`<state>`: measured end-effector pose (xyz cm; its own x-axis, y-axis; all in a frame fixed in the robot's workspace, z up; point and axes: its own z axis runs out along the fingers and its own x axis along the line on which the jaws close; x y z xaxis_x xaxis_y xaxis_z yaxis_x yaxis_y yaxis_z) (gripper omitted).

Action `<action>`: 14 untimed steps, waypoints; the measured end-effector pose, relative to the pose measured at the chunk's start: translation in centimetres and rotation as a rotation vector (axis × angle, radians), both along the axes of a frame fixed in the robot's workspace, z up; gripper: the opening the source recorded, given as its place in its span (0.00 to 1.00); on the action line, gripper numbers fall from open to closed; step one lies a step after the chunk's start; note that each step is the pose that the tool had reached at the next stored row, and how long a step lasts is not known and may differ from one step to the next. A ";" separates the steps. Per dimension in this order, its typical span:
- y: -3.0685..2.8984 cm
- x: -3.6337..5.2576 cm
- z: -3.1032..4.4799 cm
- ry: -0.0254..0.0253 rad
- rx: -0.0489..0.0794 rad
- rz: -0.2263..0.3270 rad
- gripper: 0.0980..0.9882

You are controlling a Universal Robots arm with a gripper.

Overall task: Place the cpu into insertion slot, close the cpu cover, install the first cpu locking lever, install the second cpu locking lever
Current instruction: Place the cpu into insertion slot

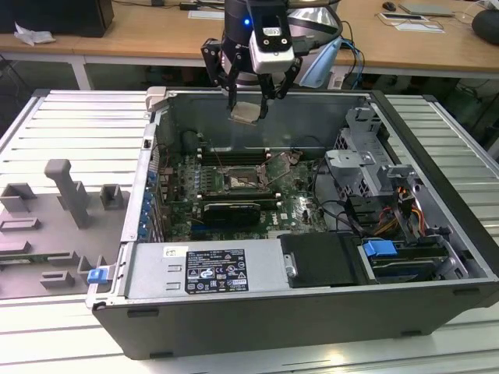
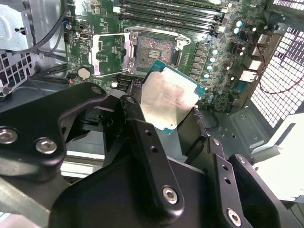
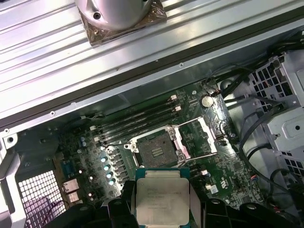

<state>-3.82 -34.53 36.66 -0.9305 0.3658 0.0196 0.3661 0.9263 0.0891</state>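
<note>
**Status: step one in hand — none of the four steps is complete.**

**Gripper.** The gripper (image 1: 249, 107) pinches the chip (image 1: 245, 114) by two opposite edges. In both wrist views the black fingers (image 2: 137, 118) press against the chip's sides, and its pale metal face is turned toward the cameras.

**Chip position.** In the exterior view the chip hangs in the air inside the open computer case (image 1: 437, 234). It is over the socket and well above the circuit board (image 1: 300, 210). It touches nothing but the fingers.

**Socket.** The socket (image 3: 156, 151) lies near the middle of the board, just beside the row of long memory slots (image 3: 137, 121). It is bare — the contact field is exposed and nothing is seated in it. In the first wrist view the chip (image 3: 161, 197) is held apart from the socket.

**Cover plate.** The cover plate (image 3: 199, 137) is swung open on one side of the socket, clear of the opening. The board shows through its central window in the second wrist view (image 2: 108, 54).

**Locking levers.** The levers are open, not latched.

**Judged remaining.**
- Seat the chip in the socket.
- Close the cover plate.
- Latch both levers.
</note>
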 end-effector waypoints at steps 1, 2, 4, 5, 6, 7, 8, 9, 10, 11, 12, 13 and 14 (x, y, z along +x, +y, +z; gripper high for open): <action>0.00 0.00 -0.02 0.0000 0.000 -0.001 0.50; 0.00 0.00 -0.04 0.0002 0.000 -0.001 0.50; 0.00 0.00 -0.08 0.0002 0.000 -0.001 0.50; 0.00 0.00 -0.12 0.0002 0.000 -0.001 0.50; 0.00 0.00 -0.14 0.0002 0.000 -0.001 0.50; 0.00 0.00 -0.15 0.0002 0.000 -0.001 0.50; 0.00 0.00 -0.16 0.0002 0.000 -0.002 0.50; 0.00 0.00 -0.16 0.0002 0.000 -0.003 0.50; 0.00 0.00 -0.17 0.0002 0.000 -0.005 0.50; 0.00 0.00 -0.17 0.0002 0.000 -0.007 0.50; 0.00 0.00 -0.17 0.0002 0.000 -0.011 0.50; 0.00 0.00 -0.17 0.0002 0.000 -0.017 0.50; 0.00 0.00 -0.17 0.0002 0.000 -0.020 0.50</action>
<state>-3.82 -34.53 36.49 -0.9230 0.3844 0.0197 0.3846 0.9188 0.0890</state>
